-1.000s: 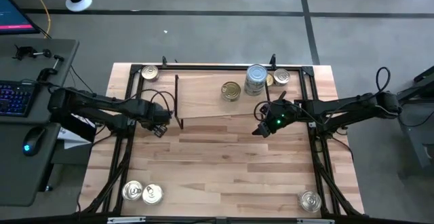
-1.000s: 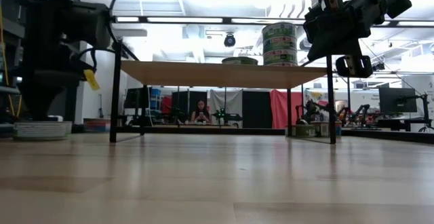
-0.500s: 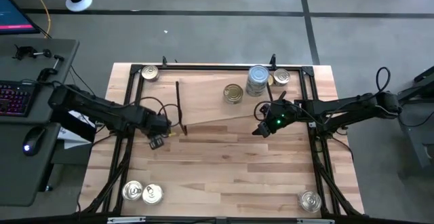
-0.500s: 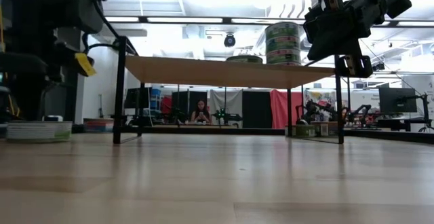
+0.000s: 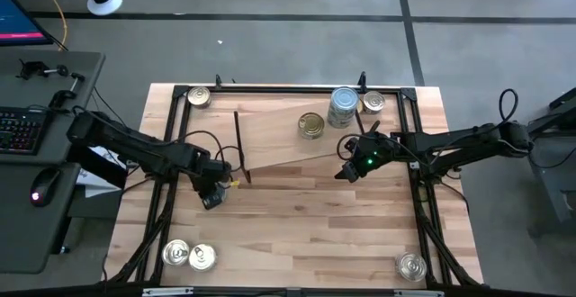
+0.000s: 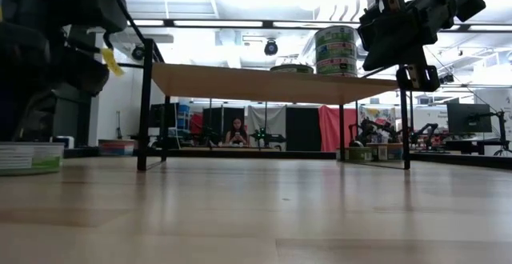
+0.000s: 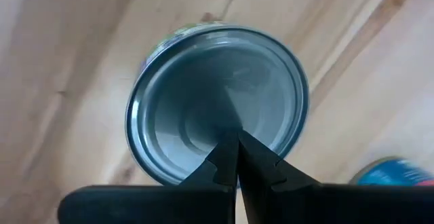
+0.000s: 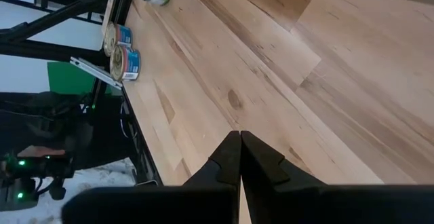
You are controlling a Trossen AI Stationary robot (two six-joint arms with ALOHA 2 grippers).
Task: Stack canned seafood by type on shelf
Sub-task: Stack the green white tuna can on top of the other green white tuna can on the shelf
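Tabletop: pale wood, streaked grain. Shelf: light wood, black legs. Tin: silver-blue top, green side band. Stacked tins: green-white labels.

Left end effector: two dark fingers pressed tip to tip, nothing between them. Directly beyond the tips, a round flat silver-topped metal tin with a green-printed side wall, resting on the light-wood plank bench. Just beside it, partly out of frame, the rim of a blue-labelled round tin.
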